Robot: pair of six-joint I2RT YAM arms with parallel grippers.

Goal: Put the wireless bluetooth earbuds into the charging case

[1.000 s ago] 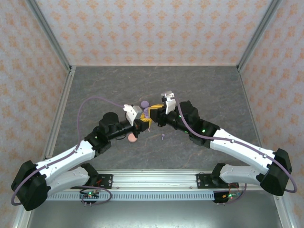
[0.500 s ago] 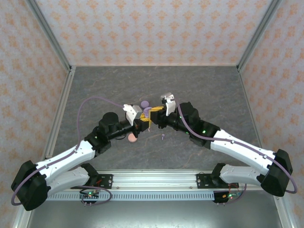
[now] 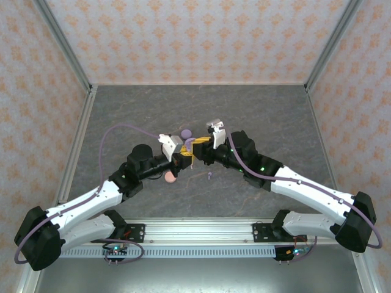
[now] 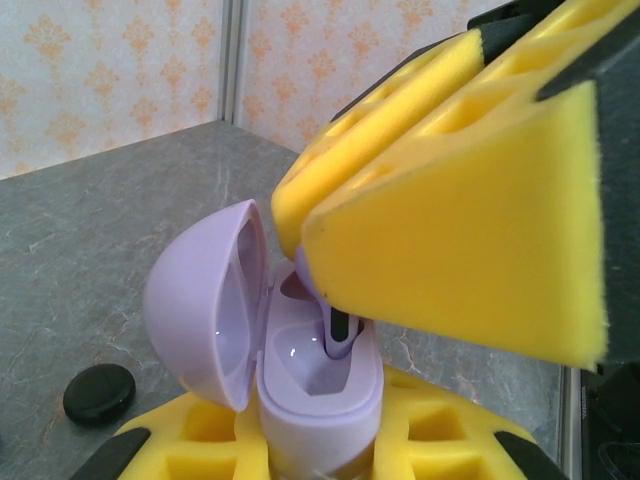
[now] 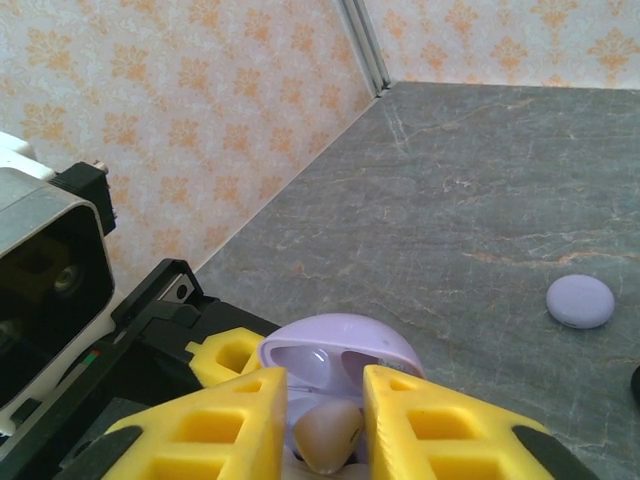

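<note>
My left gripper [image 4: 320, 445] is shut on the base of a lilac charging case [image 4: 320, 400], held upright with its lid [image 4: 200, 300] swung open. A lilac earbud [image 4: 338, 335] stands with its stem down in the case's right socket. My right gripper [image 5: 325, 420] hangs directly over the case, its yellow fingers [image 4: 460, 230] straddling the pale head of the earbud [image 5: 327, 435] with a thin gap on the left side. Both grippers meet at mid-table, left gripper [image 3: 183, 160] and right gripper [image 3: 197, 145]. Another lilac earbud [image 3: 209, 176] lies loose on the table just in front of them.
A closed lilac round case [image 3: 186, 133] lies just behind the grippers, and a pink round case [image 3: 170, 177] sits by the left wrist. A black round case [image 4: 100, 392] lies on the grey table beside the held case. Patterned walls enclose the table.
The right gripper's jaws have parted a little around the earbud. Both arms have stayed almost still.
</note>
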